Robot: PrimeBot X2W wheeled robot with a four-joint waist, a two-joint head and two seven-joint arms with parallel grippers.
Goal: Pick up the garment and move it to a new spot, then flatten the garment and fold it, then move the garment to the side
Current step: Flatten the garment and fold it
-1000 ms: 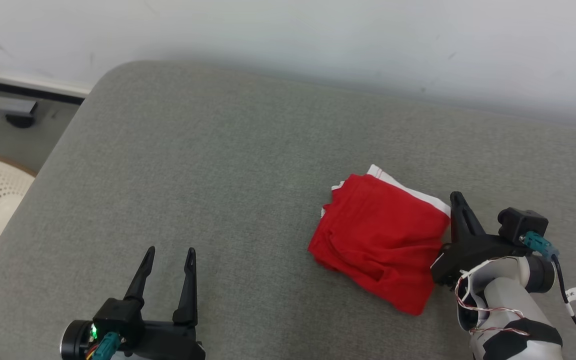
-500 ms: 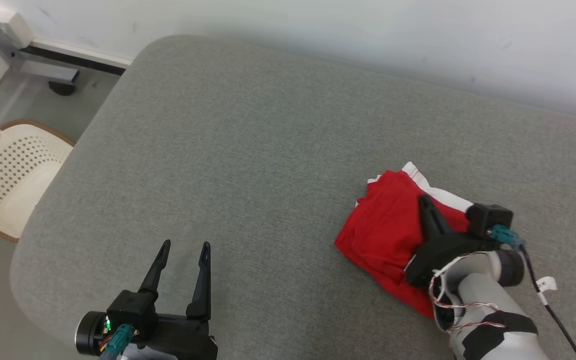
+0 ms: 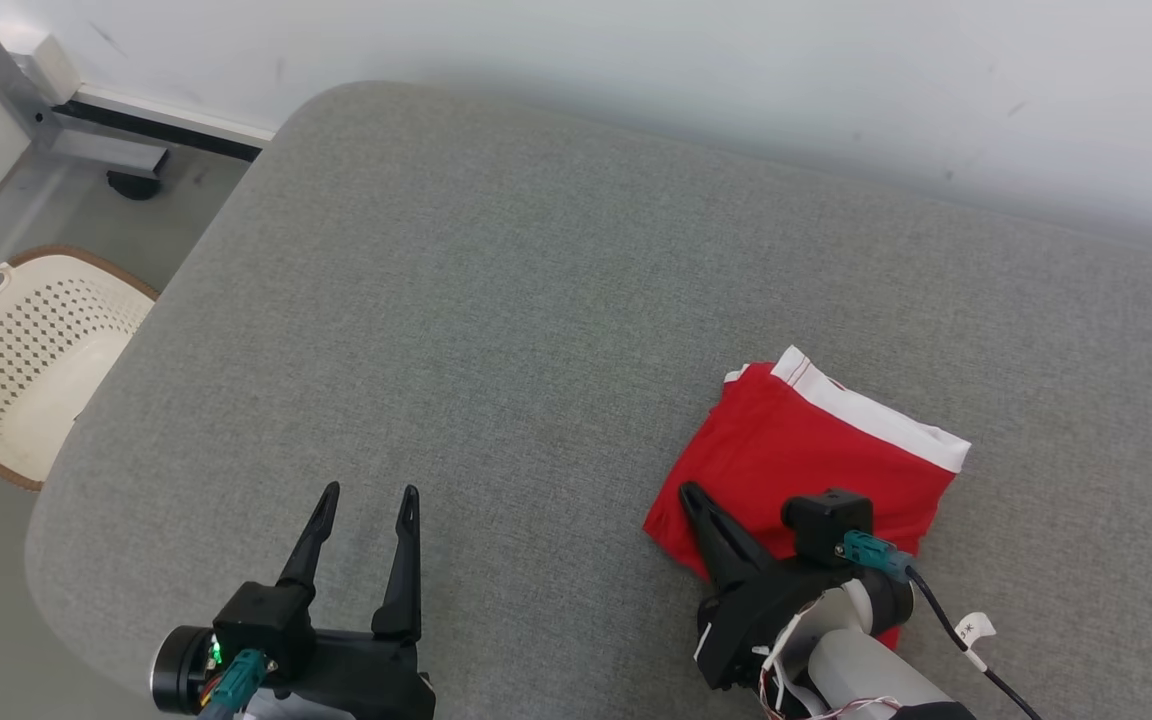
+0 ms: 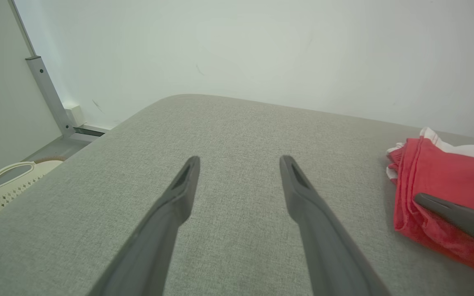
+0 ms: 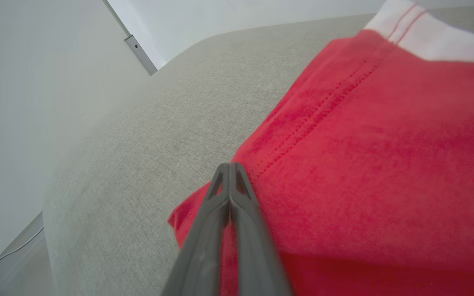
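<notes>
Two grippers sit low in the head view. At 7 o'clock the left gripper hovers over the bare grey cushion, fingers spread wide and empty. Toward 4 o'clock lies the red garment, folded into a compact stack with its white waistband along the far edge. The right gripper, fingers pressed together with no cloth between them, points across the stack's 7 o'clock corner. The fabric looks light, soft and floppy. Its layers would likely slide apart, so pinching every layer at a folded edge seems safest.
</notes>
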